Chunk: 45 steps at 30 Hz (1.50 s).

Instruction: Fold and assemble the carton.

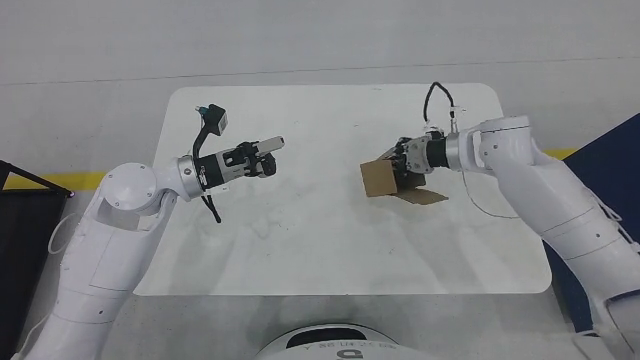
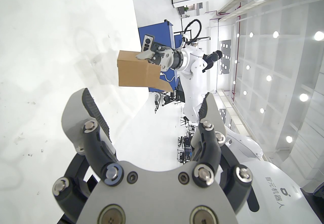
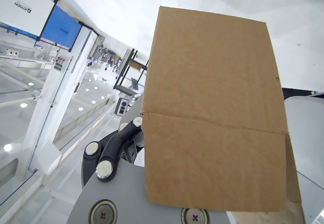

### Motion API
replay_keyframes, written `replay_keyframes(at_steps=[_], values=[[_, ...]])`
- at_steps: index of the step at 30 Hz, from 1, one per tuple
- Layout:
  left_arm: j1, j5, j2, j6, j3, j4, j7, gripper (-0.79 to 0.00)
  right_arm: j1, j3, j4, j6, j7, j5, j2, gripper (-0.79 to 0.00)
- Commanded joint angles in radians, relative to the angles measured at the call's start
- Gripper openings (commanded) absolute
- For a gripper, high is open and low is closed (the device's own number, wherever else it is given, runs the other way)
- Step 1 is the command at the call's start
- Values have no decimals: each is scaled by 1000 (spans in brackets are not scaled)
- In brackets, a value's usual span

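Note:
A brown carton (image 1: pixel 381 176) is held just above the white table (image 1: pixel 330 250), right of its middle, and one loose flap (image 1: pixel 424 197) points toward the table's right side. My right gripper (image 1: pixel 402 164) is shut on the carton's right end; the left wrist view shows one of its fingers (image 2: pixel 144 55) lying over the carton's (image 2: pixel 134 72) upper edge. In the right wrist view a creased side panel of the carton (image 3: pixel 212 108) covers the fingers. My left gripper (image 1: pixel 272 154) hovers over the left half of the table, pointed at the carton. It is open (image 2: pixel 146 93) with nothing in it.
Bare tabletop separates the two grippers. A blue panel (image 1: pixel 615 150) stands past the table's right edge and a black frame (image 1: pixel 20 210) past its left edge. A yellow floor line (image 1: pixel 60 180) runs behind the left arm.

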Motion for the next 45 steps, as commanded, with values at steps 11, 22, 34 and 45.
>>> replay_keyframes(at_steps=[11, 22, 34, 45], values=[[0, 0, 0, 0, 0, 0, 0, 0, -3, 5, -289, -90, -61, -170, 48, -175], [0, 0, 0, 0, 0, 0, 0, 0, -223, 100, -464, -385, -60, -567, 102, -197], [0, 0, 0, 0, 0, 0, 0, 0, -314, 114, -452, -622, -100, -702, 107, 0], [0, 0, 0, 0, 0, 0, 0, 0, -321, -93, -421, -798, -73, -1366, 90, -43]])
